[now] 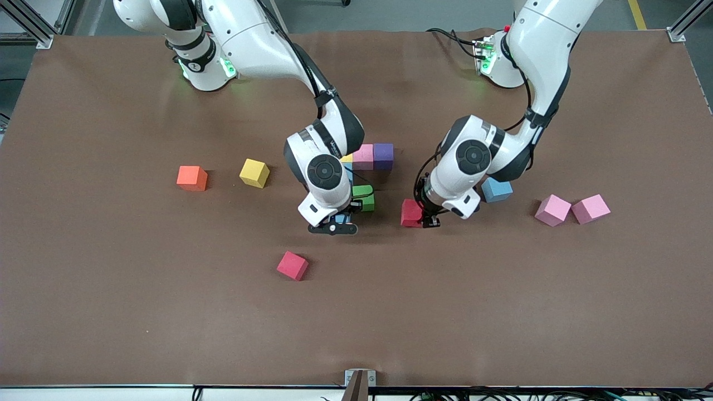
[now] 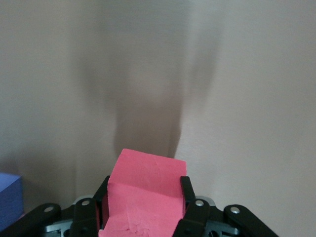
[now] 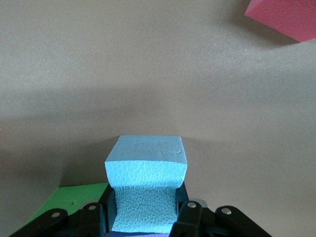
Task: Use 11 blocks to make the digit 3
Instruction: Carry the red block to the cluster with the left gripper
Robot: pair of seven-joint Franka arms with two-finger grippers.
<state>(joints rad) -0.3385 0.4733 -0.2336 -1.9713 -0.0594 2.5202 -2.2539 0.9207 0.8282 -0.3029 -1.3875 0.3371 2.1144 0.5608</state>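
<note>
My left gripper [image 1: 429, 220] [image 2: 144, 197] is shut on a red block [image 1: 410, 213] [image 2: 146, 183], low over the table near a blue block [image 1: 497, 189]. My right gripper [image 1: 334, 225] [image 3: 143, 207] is shut on a light blue block [image 3: 146, 165], low over the table right beside a green block [image 1: 365, 198] [image 3: 69, 200]. A pink block [image 1: 363, 156] and a purple block [image 1: 383, 155] touch side by side, with a yellow one [image 1: 346, 159] half hidden by the right arm. Loose blocks: yellow [image 1: 254, 173], red [image 1: 292, 265] [image 3: 286, 17], two pink [image 1: 552, 210] [image 1: 591, 209].
An orange cube [image 1: 191, 178] lies toward the right arm's end, beside the loose yellow block. A blue-purple block's corner [image 2: 10, 197] shows at the edge of the left wrist view. Bare brown table [image 1: 501, 312] spreads nearer the front camera.
</note>
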